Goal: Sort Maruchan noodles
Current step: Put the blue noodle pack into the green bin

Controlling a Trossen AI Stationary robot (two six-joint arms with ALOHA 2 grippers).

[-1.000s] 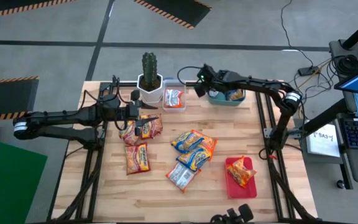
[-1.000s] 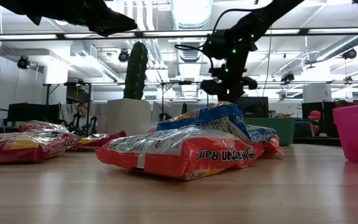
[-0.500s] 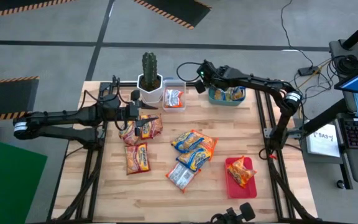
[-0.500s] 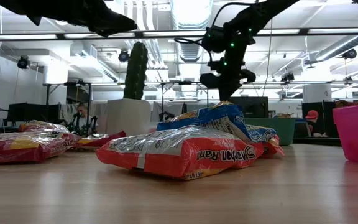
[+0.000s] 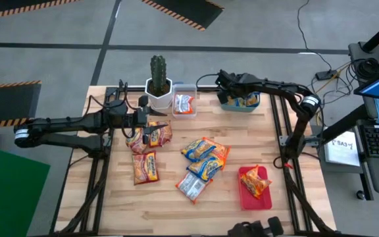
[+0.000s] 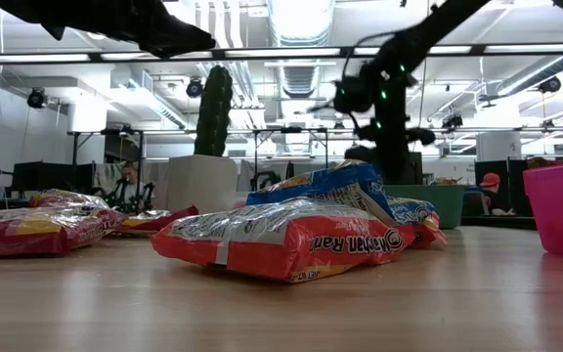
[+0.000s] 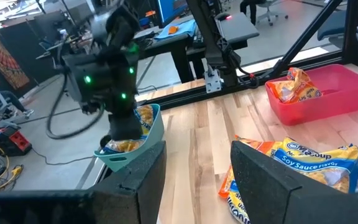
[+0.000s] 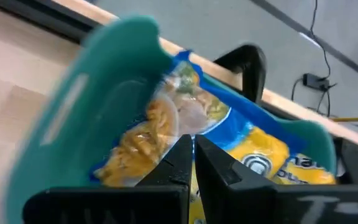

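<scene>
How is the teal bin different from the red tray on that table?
The teal bin sits at the table's far edge, with the right gripper over it; the red tray sits near the front edge with no arm nearby. The bin holds blue-and-yellow packets; the tray holds an orange one. Both hold noodles and sit on the table's right side.

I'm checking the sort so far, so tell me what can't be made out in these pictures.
- How many packets lie in the teal bin: the right gripper covers part of it in the high view, and the right wrist view shows overlapping blue and yellow packets.
- The packets under the left gripper are partly hidden by it.
- Low view: the front packet blocks the pile behind.
- Clear box: the packet's label is too small to read.
</scene>
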